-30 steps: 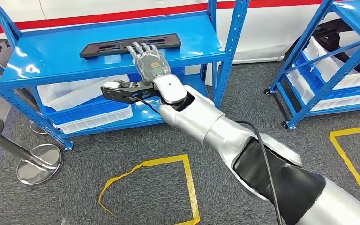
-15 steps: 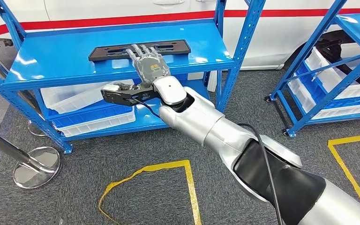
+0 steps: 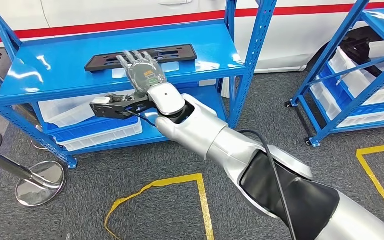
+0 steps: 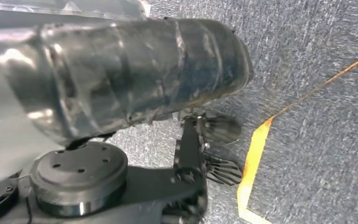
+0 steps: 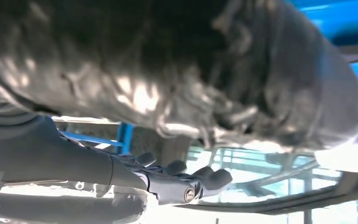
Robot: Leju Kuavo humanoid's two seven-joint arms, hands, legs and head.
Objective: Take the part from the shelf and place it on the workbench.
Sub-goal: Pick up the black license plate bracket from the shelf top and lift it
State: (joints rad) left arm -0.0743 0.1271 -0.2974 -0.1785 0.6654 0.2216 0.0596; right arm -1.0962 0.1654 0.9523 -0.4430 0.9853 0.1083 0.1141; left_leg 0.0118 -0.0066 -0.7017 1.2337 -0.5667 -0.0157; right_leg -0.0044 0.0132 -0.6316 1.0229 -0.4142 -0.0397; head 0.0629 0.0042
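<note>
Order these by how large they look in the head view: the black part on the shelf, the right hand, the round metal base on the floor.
1. Black part, clearly longest.
2. Right hand and round metal base look alike; the hand is nearer the camera, so unranked.

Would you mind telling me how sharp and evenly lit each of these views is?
Head view: sharp, with white glare patches on the blue shelf beside the black part. Left wrist view: grey floor fairly sharp. Right wrist view: the right hand blurred against a blown-out bright background.

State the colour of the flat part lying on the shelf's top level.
Black; the part shows best in the head view, on the blue shelf.
</note>
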